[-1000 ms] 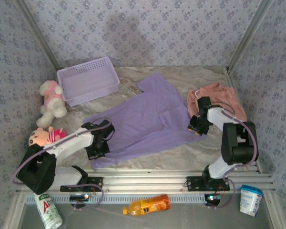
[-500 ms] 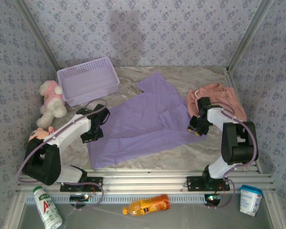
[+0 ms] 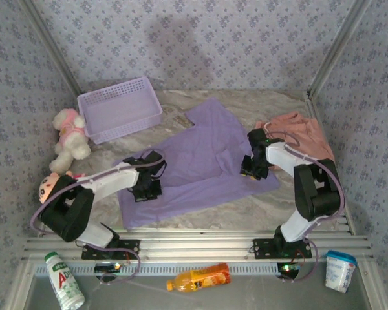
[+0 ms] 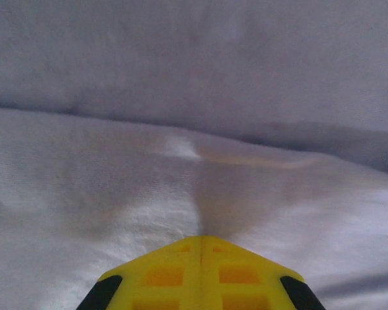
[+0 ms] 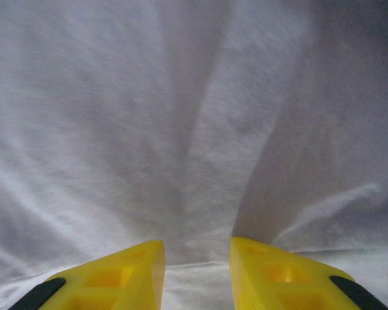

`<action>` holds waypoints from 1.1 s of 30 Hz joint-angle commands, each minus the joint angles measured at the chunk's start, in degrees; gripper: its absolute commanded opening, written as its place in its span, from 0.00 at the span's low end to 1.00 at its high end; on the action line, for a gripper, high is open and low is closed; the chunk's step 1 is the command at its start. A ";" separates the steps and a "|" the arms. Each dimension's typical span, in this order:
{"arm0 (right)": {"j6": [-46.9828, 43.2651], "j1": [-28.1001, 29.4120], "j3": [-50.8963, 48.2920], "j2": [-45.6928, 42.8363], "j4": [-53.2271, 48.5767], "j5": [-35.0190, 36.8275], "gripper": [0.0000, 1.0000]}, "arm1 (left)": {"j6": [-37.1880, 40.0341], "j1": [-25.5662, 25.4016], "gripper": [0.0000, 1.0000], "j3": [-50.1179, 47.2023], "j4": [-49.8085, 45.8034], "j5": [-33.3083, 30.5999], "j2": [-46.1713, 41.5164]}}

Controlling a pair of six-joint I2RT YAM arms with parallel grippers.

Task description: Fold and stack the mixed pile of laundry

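From the top external view, the lavender T-shirt [image 3: 194, 161] lies spread on the counter [image 3: 246, 210] between my two hands. Its long axis runs from the hem corner just nearside of the left hand [image 3: 147, 187] diagonally away, past the far side of the right hand [image 3: 253, 166]. Both hands sit low on its opposite side edges, so any fold I make would go across that axis. The salmon-pink garment [image 3: 297, 132] is bunched just outboard of the right hand, beyond it and well apart from the left, so I'd judge it the right arm's job. The lavender mesh basket [image 3: 119, 106] stands well beyond the left hand, and I see nothing inside it. On the left wrist view, the left hand [image 4: 200, 240] has its yellow fingers pressed together, and a crease of T-shirt [image 4: 181, 77] cloth runs straight out from their tips, so I read it as pinching the fabric. On the right wrist view, the right hand [image 5: 197, 255] has its fingers spread, with T-shirt [image 5: 181, 97] cloth lying in the gap and wrinkles converging toward it.
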 commanded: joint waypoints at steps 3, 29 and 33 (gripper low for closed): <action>5.42 2.19 -4.91 -1.37 -2.78 3.58 0.34 | 2.18 0.11 0.00 -1.75 0.91 0.32 2.00; -5.06 -6.29 43.29 22.59 -8.14 -2.28 0.50 | 13.35 17.74 0.64 32.33 -2.77 0.65 16.40; -6.36 -6.86 60.58 36.16 -9.85 0.40 0.53 | 12.13 17.99 0.64 35.51 -1.97 0.14 22.41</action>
